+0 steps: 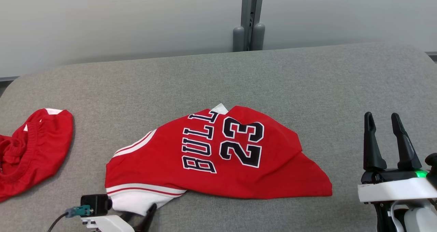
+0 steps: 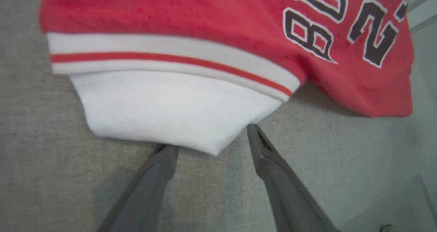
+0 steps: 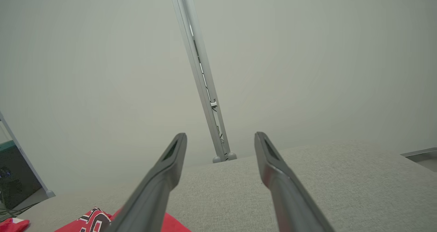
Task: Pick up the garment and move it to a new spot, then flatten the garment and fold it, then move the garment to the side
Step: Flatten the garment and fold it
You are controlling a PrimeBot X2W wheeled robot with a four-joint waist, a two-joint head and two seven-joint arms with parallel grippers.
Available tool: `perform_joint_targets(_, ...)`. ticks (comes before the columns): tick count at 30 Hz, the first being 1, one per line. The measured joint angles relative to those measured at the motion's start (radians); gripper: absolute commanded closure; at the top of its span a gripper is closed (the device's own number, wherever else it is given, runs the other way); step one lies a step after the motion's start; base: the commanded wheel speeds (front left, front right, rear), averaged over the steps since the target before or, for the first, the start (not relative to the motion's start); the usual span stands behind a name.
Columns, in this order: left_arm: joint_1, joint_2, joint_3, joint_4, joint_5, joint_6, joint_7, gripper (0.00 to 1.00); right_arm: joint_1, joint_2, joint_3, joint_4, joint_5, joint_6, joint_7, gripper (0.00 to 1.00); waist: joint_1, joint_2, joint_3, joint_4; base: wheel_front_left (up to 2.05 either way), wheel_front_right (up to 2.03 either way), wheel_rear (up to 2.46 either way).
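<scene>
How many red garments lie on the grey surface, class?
2. The jersey numbered 23 lies in the middle; a bunched red garment lies at the left, cut off by the picture's edge, so others may be hidden.

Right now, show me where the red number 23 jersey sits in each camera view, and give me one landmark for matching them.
Head view: the red jersey lies at centre on the grey padded surface.
Left wrist view: the jersey runs across the top, its white lining reaching down to the open left gripper.
Right wrist view: the jersey is in the bottom left corner, cut off by the edge.
Shared landmark: the black lettering on the jersey.
</scene>
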Motion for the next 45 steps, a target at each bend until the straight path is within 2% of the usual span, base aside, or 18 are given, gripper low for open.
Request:
perform_joint_targets(1, -0.007, 0.001, 0.008, 0.007, 0.004, 0.007, -0.011, 0.23, -0.001, 0.0, 0.001, -0.002, 0.0, 0.0, 0.0, 0.0, 0.0, 0.0, 0.003, -0.004, 0.0, 0.0, 0.0)
perform_joint_targets(2, -0.011, 0.006, 0.015, 0.012, 0.006, 0.01, -0.02, 0.71, -0.003, 0.0, 0.001, -0.002, 0.0, 0.0, 0.0, 0.0, 0.0, 0.0, 0.006, -0.007, 0.0, 0.0, 0.0)
perform_joint_targets(3, -0.014, 0.009, 0.021, 0.013, 0.009, 0.01, -0.035, 1.0, -0.004, 0.0, 0.003, -0.002, 0.002, 0.0, 0.0, 0.0, 0.0, 0.0, 0.008, -0.01, 0.0, 0.0, 0.0)
perform_joint_targets(7, -0.016, 0.021, 0.035, -0.025, 0.01, 0.008, -0.062, 1.0, -0.005, 0.0, 0.003, -0.002, 0.003, 0.0, 0.0, 0.0, 0.0, 0.0, 0.013, -0.024, 0.0, 0.0, 0.0)
perform_joint_targets(10, -0.017, 0.052, 0.04, -0.109, 0.023, 0.011, -0.059, 1.0, -0.006, 0.0, 0.002, -0.003, 0.004, 0.0, 0.0, 0.0, 0.0, 0.0, 0.015, -0.035, 0.0, 0.0, 0.0)
perform_joint_targets(14, -0.048, 0.095, 0.035, -0.247, 0.057, 0.037, -0.016, 1.0, -0.006, 0.001, 0.001, -0.003, 0.011, 0.0, 0.0, 0.0, 0.0, 0.0, 0.02, -0.054, 0.0, 0.0, 0.0)
perform_joint_targets(18, -0.157, 0.125, 0.03, -0.3, 0.098, 0.06, 0.053, 1.0, -0.01, 0.0, 0.008, 0.003, 0.021, 0.0, 0.0, 0.0, 0.0, 0.0, 0.033, -0.075, 0.0, 0.0, 0.0)
perform_joint_targets(23, -0.31, 0.087, 0.021, -0.204, 0.078, 0.031, 0.134, 1.0, -0.029, 0.001, 0.026, 0.019, 0.029, 0.0, 0.0, 0.0, 0.0, 0.0, 0.058, -0.107, 0.0, 0.0, 0.0)
perform_joint_targets(30, -0.5, -0.044, -0.012, 0.072, 0.066, -0.052, 0.13, 1.0, -0.055, 0.001, 0.042, 0.02, 0.032, 0.0, 0.0, 0.0, 0.0, 0.0, 0.108, -0.155, 0.0, 0.0, 0.0)
perform_joint_targets(31, -0.519, -0.063, -0.018, 0.107, 0.069, -0.067, 0.119, 0.61, -0.055, 0.001, 0.042, 0.021, 0.032, 0.0, 0.0, 0.0, 0.0, -0.0001, 0.114, -0.16, 0.0, 0.0, 0.0)
perform_joint_targets(32, -0.536, -0.081, -0.025, 0.134, 0.073, -0.083, 0.108, 0.0, -0.056, 0.001, 0.042, 0.021, 0.032, 0.0, 0.0, 0.0, 0.0, 0.0, 0.119, -0.163, 0.0, 0.0, 0.0)
perform_joint_targets(35, -0.563, -0.13, -0.035, 0.185, 0.064, -0.121, 0.074, 0.0, -0.056, 0.001, 0.04, 0.02, 0.03, 0.0, 0.0, 0.0, 0.0, 0.0, 0.123, -0.16, 0.0, 0.0, 0.0)
perform_joint_targets(40, -0.566, -0.151, -0.078, 0.198, 0.077, -0.147, 0.037, 0.0, -0.055, 0.001, 0.042, 0.024, 0.028, 0.0, 0.0, 0.0, 0.0, 0.0, 0.114, -0.136, 0.0, 0.0, 0.0)
perform_joint_targets(43, -0.55, -0.151, -0.1, 0.166, 0.087, -0.155, 0.012, 0.0, -0.051, 0.001, 0.043, 0.026, 0.027, 0.0, 0.0, 0.0, 0.0, 0.0, 0.101, -0.114, 0.0, 0.0, 0.0)
perform_joint_targets(45, -0.541, -0.137, -0.104, 0.16, 0.114, -0.135, -0.007, 0.0, -0.049, 0.001, 0.044, 0.03, 0.025, 0.0, 0.0, 0.0, 0.0, 0.0, 0.091, -0.099, 0.0, 0.0, 0.0)
